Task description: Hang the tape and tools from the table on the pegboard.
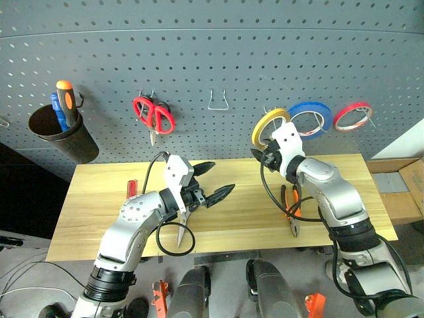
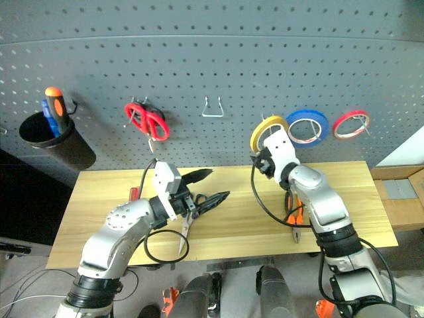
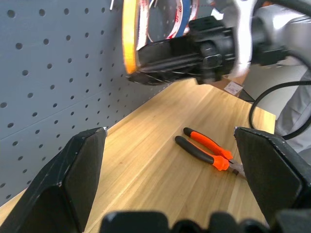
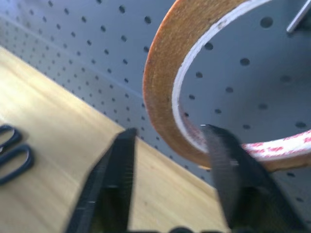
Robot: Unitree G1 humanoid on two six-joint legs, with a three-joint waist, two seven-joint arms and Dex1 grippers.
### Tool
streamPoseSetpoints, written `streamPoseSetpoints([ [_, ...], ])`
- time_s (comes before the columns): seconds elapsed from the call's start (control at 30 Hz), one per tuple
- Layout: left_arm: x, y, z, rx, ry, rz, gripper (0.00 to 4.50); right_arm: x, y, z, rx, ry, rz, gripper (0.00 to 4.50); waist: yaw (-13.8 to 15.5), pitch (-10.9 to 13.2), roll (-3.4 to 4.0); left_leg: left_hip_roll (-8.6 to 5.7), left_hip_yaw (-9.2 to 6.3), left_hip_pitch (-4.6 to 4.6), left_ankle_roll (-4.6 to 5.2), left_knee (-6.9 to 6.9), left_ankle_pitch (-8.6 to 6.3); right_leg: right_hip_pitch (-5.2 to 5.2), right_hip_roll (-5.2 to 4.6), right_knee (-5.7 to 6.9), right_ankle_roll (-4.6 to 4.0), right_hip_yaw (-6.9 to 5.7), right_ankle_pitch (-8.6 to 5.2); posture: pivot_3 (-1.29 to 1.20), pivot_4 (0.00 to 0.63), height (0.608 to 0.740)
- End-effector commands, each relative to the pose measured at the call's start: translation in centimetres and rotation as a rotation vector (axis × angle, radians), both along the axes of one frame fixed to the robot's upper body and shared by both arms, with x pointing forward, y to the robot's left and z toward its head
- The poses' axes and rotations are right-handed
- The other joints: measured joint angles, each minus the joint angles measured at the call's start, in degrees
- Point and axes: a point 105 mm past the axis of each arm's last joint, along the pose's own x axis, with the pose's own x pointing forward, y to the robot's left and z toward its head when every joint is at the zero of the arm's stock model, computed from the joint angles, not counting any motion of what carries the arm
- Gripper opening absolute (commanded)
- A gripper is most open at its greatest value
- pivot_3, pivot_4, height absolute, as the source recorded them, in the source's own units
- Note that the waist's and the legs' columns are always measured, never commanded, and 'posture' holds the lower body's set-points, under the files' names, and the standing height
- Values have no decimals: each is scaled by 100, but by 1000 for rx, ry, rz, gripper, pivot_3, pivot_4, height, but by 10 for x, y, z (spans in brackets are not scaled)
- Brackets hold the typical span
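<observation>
My right hand [image 1: 264, 154] is raised at the dark grey perforated pegboard [image 1: 212, 59], its two black fingers parted around the lower rim of the thin yellow ring-shaped tape roll [image 1: 268, 124], which stands against the board beside the blue tape roll [image 1: 310, 119]; I cannot tell whether a hook carries it. My left hand [image 1: 213, 180] hovers wide open and empty over the light wooden plank surface [image 1: 232, 218]. The orange-and-black-handled pliers [image 1: 292, 211] lie on the surface under my right arm. The dark blue-handled scissors [image 1: 177, 232] and small red-handled screwdriver [image 1: 130, 188] lie by my left arm.
</observation>
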Motion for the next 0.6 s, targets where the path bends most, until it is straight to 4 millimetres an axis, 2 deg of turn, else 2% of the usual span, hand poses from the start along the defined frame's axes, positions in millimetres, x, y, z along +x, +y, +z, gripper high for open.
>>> streamPoseSetpoints([
  [0.03, -5, 4, 8, -3, -41, 19, 4500, -31, -7, 7, -51, 43, 87, 3594, 37, 0, 0, 0, -1, -1, 0, 0, 0, 0, 0, -1, 0, -1, 0, -123, 275, 740],
  [0.13, -5, 5, 5, -3, -37, 30, 4500, -57, -15, -4, -24, 176, 154, 4492, 56, 0, -1, 1, -3, -2, 2, 3, -1, 3, 0, -2, 0, -3, 0, -133, 285, 740],
  [0.2, -8, 3, -1, 13, -17, 13, 4500, -87, -38, -27, 36, 378, 163, 4492, 75, 0, -1, 1, -4, -2, 5, 4, -3, 6, 0, -2, 0, -4, 0, -139, 288, 740],
  [0.27, -13, 1, -9, 41, 9, -13, 4500, -96, -59, -49, 104, 521, 61, 4492, 127, -1, -3, 1, -14, -2, 24, 0, -14, 13, -1, -12, 1, -14, -1, -144, 294, 740],
  [0.37, -25, -1, -26, 124, 49, -74, 4500, -88, -91, -84, 42, 637, -183, 4492, 72, 1, -4, 0, 1, -2, 28, 5, -16, 10, -4, -10, -2, 1, 1, -143, 299, 740],
  [0.43, -28, 0, -32, 132, 78, -78, 4500, -77, -103, -93, 28, 642, -309, 4492, 19, 1, -3, 1, 9, 6, 30, 4, -16, 10, -4, -6, -7, 9, 11, -144, 303, 740],
  [0.6, -36, 3, -37, 100, 129, -63, 4500, -62, -101, -106, 63, 676, -469, 4492, 20, 2, -2, 10, 17, 9, 30, 2, -16, 1, 6, 7, -9, 21, 13, -124, 309, 740],
])
